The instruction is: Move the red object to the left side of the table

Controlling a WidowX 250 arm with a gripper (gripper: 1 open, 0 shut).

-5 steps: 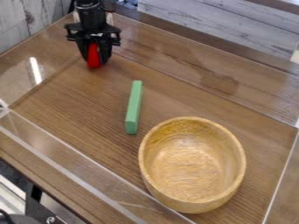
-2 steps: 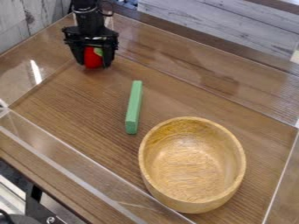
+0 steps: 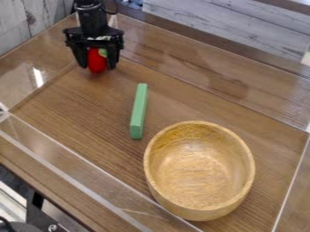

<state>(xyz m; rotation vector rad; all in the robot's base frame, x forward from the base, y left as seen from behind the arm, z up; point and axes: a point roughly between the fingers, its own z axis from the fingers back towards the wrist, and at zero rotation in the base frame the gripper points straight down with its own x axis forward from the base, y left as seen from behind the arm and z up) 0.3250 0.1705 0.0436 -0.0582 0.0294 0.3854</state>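
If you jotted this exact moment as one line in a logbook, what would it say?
gripper: open, straddling red toy fruit | fruit: resting on table, far left | green bar, wooden bowl: untouched

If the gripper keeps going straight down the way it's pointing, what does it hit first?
Most likely the red toy fruit, which sits between the open gripper's fingers, then the table beneath.

**Pale boards behind a glass-edged worktop**

The brown wood-grain worktop (image 3: pixel 206 86) fills most of the view, soft light glaring off its surface. Low clear acrylic walls (image 3: pixel 72 186) edge it, running along 7 o'clock and 9 o'clock. Toward 1 o'clock, whitewashed wooden planks (image 3: pixel 242 18) lie beyond the far edge. At 7 o'clock, dark, unclear hardware (image 3: pixel 36 222) sits below the rim.
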